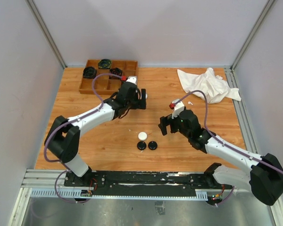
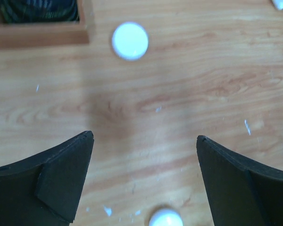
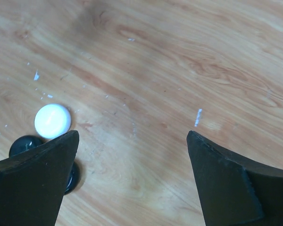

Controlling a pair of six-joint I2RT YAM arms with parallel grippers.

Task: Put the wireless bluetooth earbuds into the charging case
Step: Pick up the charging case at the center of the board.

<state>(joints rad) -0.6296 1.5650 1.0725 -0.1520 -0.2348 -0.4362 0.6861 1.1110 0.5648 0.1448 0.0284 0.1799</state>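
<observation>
Well, the only earbud (image 1: pixel 190 102) I could make out was a tiny white speck on the table (image 1: pixel 108 141). In the overhead view it lay upper right of centre, just beside the lower left edge of the crumpled white cloth (image 1: pixel 207 84). It touched neither claw. It was up and to the right of the right claw (image 1: pixel 167 126), and well off to the right of the left claw (image 1: pixel 143 101).

The right claw stood wide open, holding and touching nothing, with bare wood between its fingers. At the lower left of its wrist view a white case (image 3: pixel 52 120) sat just beside one finger. Two black cases (image 3: pixel 26 143) were partly hidden behind that finger. From overhead these three clustered close together at lower centre, down and left of the right claw.

The left claw was spread wide too and empty over bare wood. A second white case (image 2: pixel 129 41) lay at the upper left of its wrist view, near the corner of the wooden tray (image 2: pixel 42 35).

The earbud looked like a short sliver, too small for me to tell its long axis or which way it pointed.
</observation>
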